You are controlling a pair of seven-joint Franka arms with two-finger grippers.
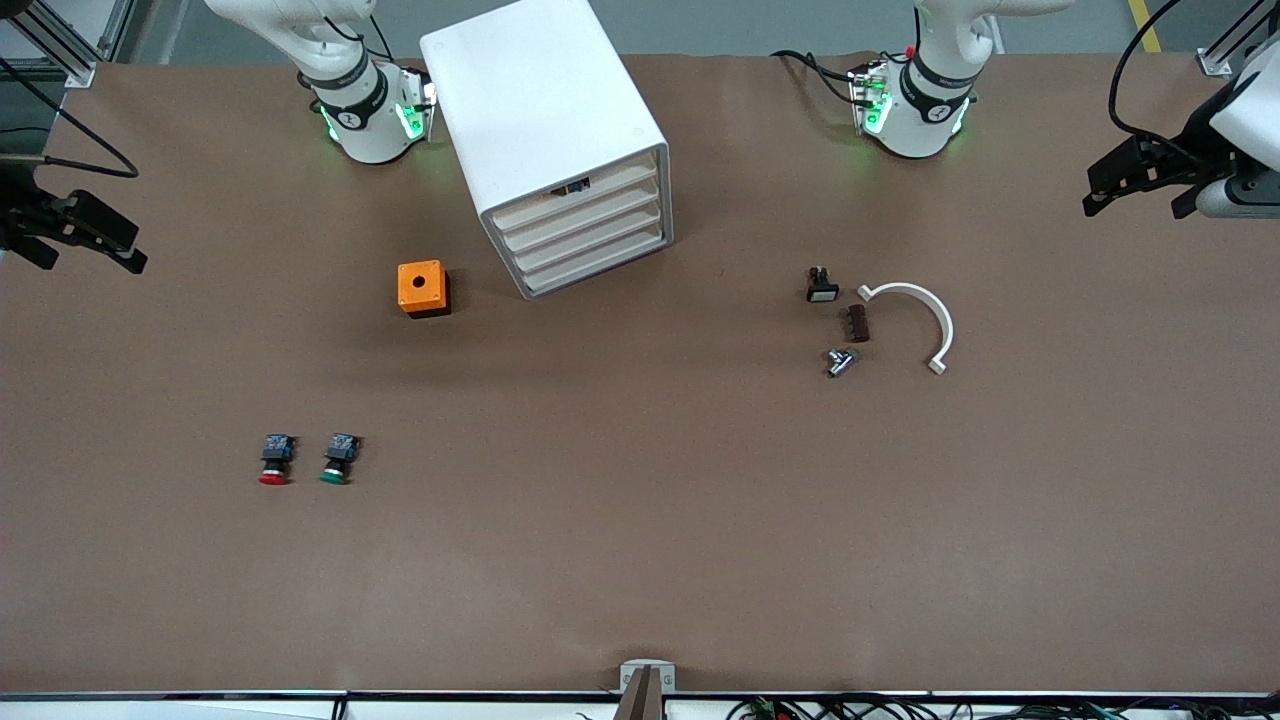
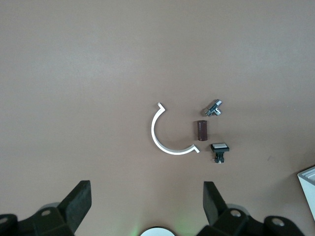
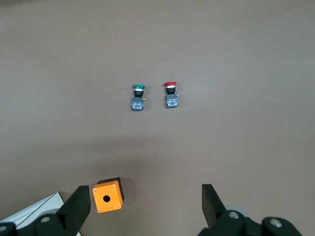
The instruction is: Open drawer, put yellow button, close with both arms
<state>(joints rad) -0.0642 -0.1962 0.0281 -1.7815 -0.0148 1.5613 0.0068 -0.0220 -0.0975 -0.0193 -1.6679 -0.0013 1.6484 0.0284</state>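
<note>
Front view: drawer shut, topmost in cabinet near tabletop's base-side edge; dark-grey speck at its front. Light, stiff, free-sliding; best hooked at front lip. Left hand, right hand spread, waiting over tabletop ends.

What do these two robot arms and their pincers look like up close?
Both arms are glossy white with black joint rings; green lights glow at their bases, where black cables run. The left pincer and the right pincer are matte black, each with two chunky wedge-shaped fingers, and screw holes show in the wrist views.
</note>
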